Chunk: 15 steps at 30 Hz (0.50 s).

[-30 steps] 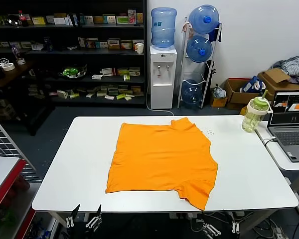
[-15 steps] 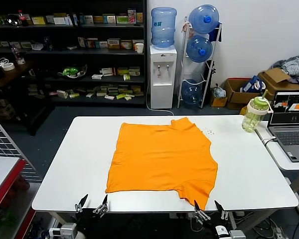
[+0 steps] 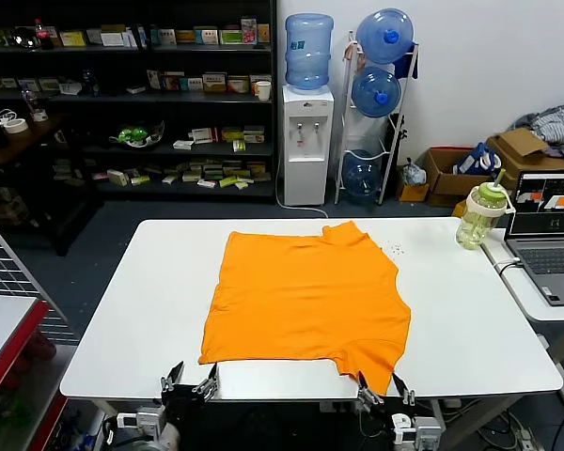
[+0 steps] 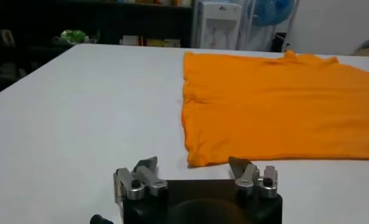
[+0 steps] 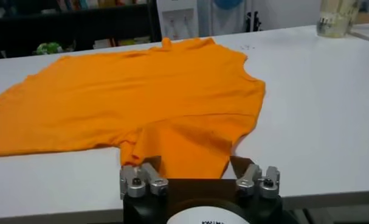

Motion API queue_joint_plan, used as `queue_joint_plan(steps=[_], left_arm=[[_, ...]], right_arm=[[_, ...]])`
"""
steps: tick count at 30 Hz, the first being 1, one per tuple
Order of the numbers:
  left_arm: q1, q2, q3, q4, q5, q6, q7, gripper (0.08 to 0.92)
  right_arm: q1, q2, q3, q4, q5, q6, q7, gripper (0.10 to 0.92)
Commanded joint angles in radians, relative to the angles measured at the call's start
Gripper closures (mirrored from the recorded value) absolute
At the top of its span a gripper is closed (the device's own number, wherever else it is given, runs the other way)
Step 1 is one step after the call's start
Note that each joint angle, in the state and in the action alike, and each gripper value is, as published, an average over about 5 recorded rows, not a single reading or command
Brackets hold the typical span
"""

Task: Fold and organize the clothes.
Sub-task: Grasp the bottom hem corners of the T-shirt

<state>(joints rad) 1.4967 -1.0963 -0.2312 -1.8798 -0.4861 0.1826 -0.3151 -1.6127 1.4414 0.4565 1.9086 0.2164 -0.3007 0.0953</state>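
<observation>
The bright orange T-shirt (image 3: pixel 305 296) lies spread flat on the white table (image 3: pixel 132 310), neck toward the right, one sleeve hanging toward the near edge at the right. My left gripper (image 3: pixel 190 382) is open and empty at the table's near edge, just before the shirt's near left corner (image 4: pixel 196 159). My right gripper (image 3: pixel 381 390) is open and empty at the near edge, right before the near sleeve (image 5: pixel 178 149). The shirt also shows in the left wrist view (image 4: pixel 275 109) and the right wrist view (image 5: pixel 141 91).
A green-lidded bottle (image 3: pixel 477 216) stands at the table's far right corner. A laptop (image 3: pixel 550 230) sits on a side table to the right. Shelves, a water dispenser (image 3: pixel 305 141) and boxes stand behind the table.
Both grippers have come down and moved forward to the shirt's near side. The shirt has not moved.
</observation>
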Motion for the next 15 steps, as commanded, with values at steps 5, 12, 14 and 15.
queue_joint_plan(steps=[5,12,14,15], left_arm=[[-0.042,-0.016,0.043,0.037,0.038,0.011,0.001,0.42],[-0.043,-0.02,0.045,0.044,0.065,-0.005,0.002,0.637],[-0.042,-0.021,0.044,0.041,0.069,-0.009,0.0,0.689],[-0.039,-0.02,0.044,0.037,0.07,-0.01,-0.001,0.723]], right_arm=[[-0.01,0.002,-0.007,-0.001,-0.025,-0.001,0.012,0.605],[-0.023,0.003,0.004,0.008,-0.023,0.017,0.004,0.804],[-0.028,0.001,0.007,0.015,-0.02,0.022,0.0,0.863],[-0.033,-0.001,0.007,0.022,-0.018,0.024,-0.001,0.879]])
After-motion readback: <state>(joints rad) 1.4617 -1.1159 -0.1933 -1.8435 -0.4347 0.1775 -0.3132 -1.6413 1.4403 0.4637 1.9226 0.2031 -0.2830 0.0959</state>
